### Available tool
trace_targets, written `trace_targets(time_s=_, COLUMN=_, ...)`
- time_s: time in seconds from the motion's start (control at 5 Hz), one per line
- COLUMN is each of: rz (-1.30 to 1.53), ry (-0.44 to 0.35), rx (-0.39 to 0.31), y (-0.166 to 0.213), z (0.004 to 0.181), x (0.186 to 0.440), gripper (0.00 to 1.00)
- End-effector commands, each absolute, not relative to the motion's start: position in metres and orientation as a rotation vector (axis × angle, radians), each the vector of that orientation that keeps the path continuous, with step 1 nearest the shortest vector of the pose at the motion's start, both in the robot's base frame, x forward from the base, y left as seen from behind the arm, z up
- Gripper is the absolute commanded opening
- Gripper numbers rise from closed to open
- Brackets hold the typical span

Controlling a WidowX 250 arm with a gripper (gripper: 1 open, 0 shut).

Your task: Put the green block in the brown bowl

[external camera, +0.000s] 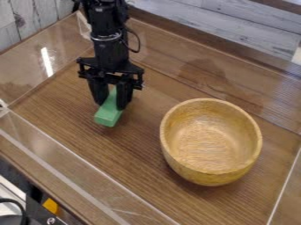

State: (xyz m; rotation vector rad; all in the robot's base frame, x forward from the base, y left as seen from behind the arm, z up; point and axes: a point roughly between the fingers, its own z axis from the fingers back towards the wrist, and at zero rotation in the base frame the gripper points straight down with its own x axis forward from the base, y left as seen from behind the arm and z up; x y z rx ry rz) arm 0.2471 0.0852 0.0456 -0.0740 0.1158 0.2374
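The green block (108, 112) is a small bright green bar, lying roughly level with its near end sticking out toward the front and its middle between my fingers. My black gripper (111, 97) comes straight down from above and is shut on the block's middle. The brown bowl (210, 141) is a round light wooden bowl, empty, sitting to the right of the gripper and a little nearer the front. A gap of bare table separates the block from the bowl's rim.
The dark wood table (70, 167) has a clear raised wall along its left and front edges (24, 132). A pale plank wall (235, 26) runs behind. A black and yellow device (35, 206) sits off the front left corner.
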Motion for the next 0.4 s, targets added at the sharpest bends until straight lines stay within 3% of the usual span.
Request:
trace_targets(time_s=0.0, rz=0.249, ry=0.061, rx=-0.062, y=0.0898, z=0.0582, x=0.2518, gripper=0.0)
trace_targets(time_s=0.2, rz=0.251, ry=0.059, rx=-0.062, y=0.0901, z=0.0577, x=0.2519, gripper=0.0)
